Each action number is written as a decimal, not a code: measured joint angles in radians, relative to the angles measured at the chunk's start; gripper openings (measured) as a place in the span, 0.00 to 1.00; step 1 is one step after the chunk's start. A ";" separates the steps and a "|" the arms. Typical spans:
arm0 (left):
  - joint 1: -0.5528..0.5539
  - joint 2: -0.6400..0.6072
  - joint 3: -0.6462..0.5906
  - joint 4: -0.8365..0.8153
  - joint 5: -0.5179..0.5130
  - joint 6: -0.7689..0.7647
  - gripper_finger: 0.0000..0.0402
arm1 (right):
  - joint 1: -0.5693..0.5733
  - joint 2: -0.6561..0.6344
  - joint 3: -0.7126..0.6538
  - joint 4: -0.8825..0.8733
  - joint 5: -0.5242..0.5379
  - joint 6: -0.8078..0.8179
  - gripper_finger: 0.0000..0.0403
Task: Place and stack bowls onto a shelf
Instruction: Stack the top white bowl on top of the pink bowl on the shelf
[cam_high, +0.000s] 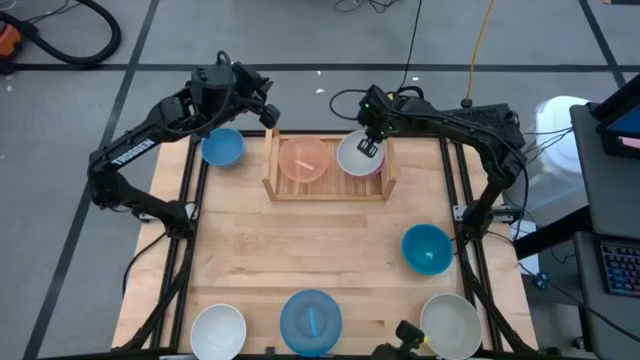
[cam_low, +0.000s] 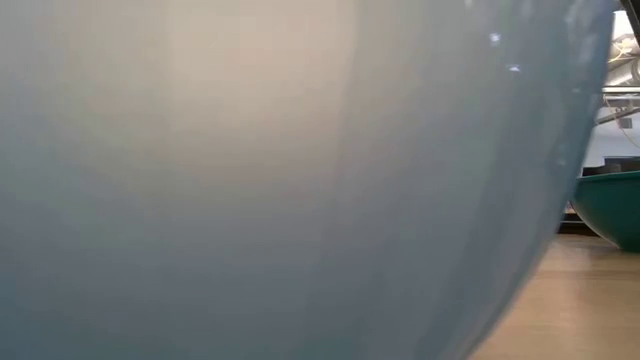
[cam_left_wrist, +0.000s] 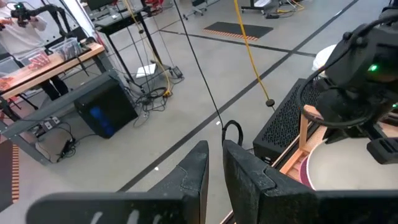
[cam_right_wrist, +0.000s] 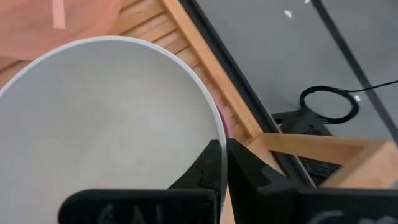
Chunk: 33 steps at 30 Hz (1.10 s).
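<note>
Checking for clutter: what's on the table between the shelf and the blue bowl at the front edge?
Nothing: in the high view only bare wooden tabletop lies between the shelf and the blue bowl.

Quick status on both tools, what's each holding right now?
Left tool: nearly closed, empty, off the table's far left corner.
Right tool: shut on the rim of the grey bowl in the shelf.

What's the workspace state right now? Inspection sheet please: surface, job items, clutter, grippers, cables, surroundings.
Surface: wooden tabletop.
Job's things: shelf holds peach bowl and grey bowl nested on a pink one; blue bowl, teal bowl, white bowl, light-blue bowl, beige bowl loose.
Clutter: nothing seen.
Grippers: right gripper pinches grey bowl's rim; left gripper empty, off the table's far edge.
Cables: yellow cord on floor.
Surroundings: desks, person behind.
</note>
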 joint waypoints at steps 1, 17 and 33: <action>0.000 0.000 0.000 0.000 0.000 0.000 0.13 | 0.000 0.007 0.000 -0.002 -0.005 -0.002 0.00; 0.000 0.000 0.000 0.001 0.000 -0.010 0.13 | -0.005 0.042 0.000 0.018 0.001 -0.114 0.09; -0.001 0.000 0.000 0.000 0.000 -0.010 0.13 | 0.031 0.042 0.001 0.158 0.007 -0.233 0.36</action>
